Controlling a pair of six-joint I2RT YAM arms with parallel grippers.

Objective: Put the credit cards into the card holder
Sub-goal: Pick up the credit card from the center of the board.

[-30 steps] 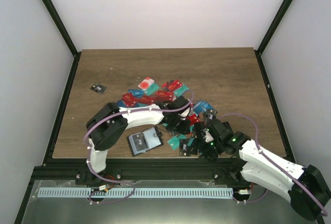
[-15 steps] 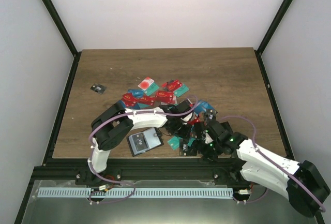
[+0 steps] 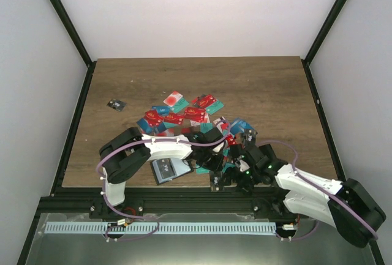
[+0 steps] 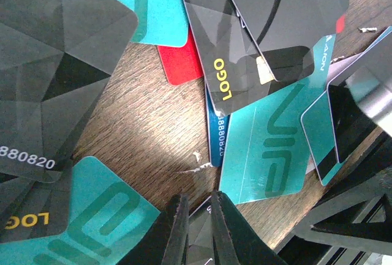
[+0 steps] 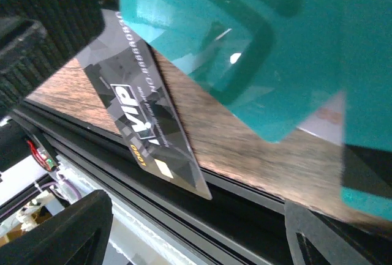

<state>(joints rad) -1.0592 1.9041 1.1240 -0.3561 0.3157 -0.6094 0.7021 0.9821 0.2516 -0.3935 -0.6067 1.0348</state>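
Note:
Credit cards [image 3: 184,115] in red, teal and blue lie in a loose pile mid-table. The black card holder [image 3: 164,171] lies open near the front edge, partly under my left arm. My left gripper [image 3: 212,160] hangs low just right of it, among teal [image 4: 269,149] and black cards [image 4: 242,63]. Its jaws [image 4: 197,199] are shut on the edge of a black credit card. My right gripper [image 3: 235,178] is at the front edge, open [image 5: 193,216]. A black VIP card [image 5: 144,130] juts over the table edge between its fingers, and a blurred teal card [image 5: 257,38] fills the view above.
The black frame rail [image 3: 184,199] runs along the table's front edge right below both grippers. A small black item [image 3: 115,104] lies alone at the far left. Dark posts and white walls close in the sides and back.
My left gripper has come toward the front edge, still shut on the black card, and the arm now covers more of the card holder. The right gripper has barely moved and stays open.

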